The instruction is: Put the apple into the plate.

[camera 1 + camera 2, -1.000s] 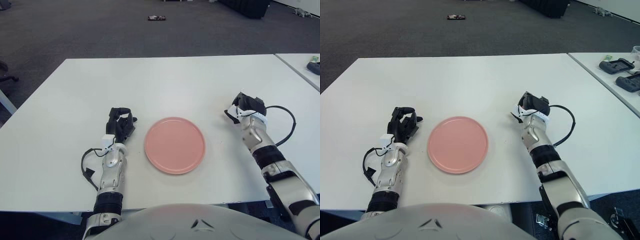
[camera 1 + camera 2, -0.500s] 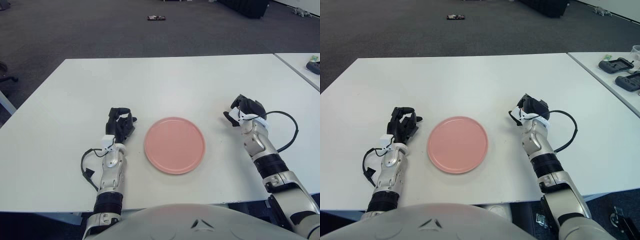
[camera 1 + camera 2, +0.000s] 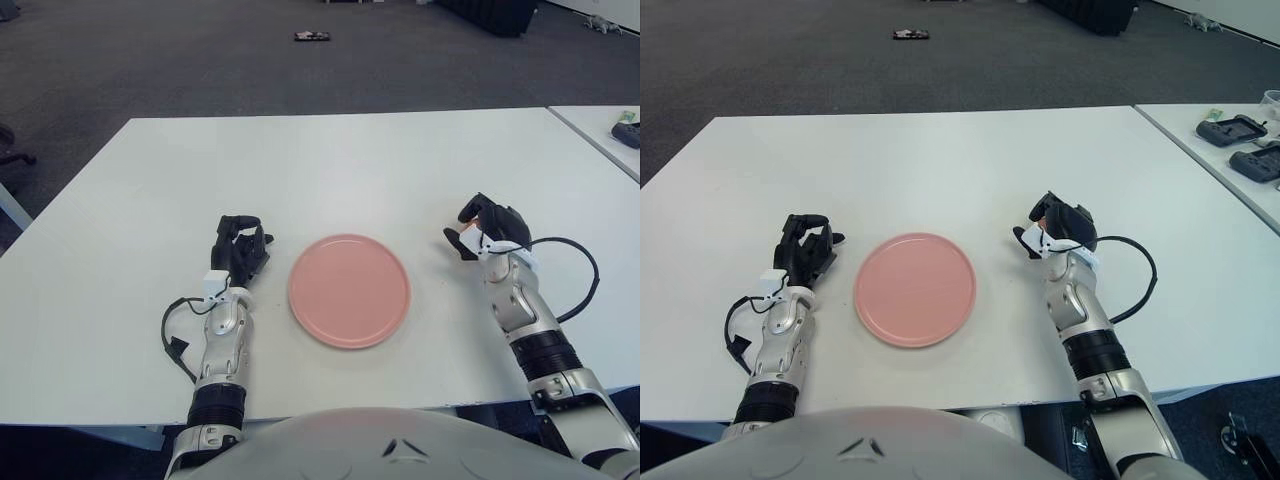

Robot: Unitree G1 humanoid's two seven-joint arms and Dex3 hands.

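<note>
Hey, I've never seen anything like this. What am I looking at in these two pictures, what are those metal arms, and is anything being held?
You are looking through a humanoid robot's own two eyes, set side by side in its head, so both pictures show one scene from above. The arms are the robot's. On the white table lies a pink plate with nothing on it. The left hand shows just left of the plate, holding nothing. The right hand, right of the plate, is curled around something. A sliver of red-orange shows there, probably the apple, though it is mostly hidden.
</note>
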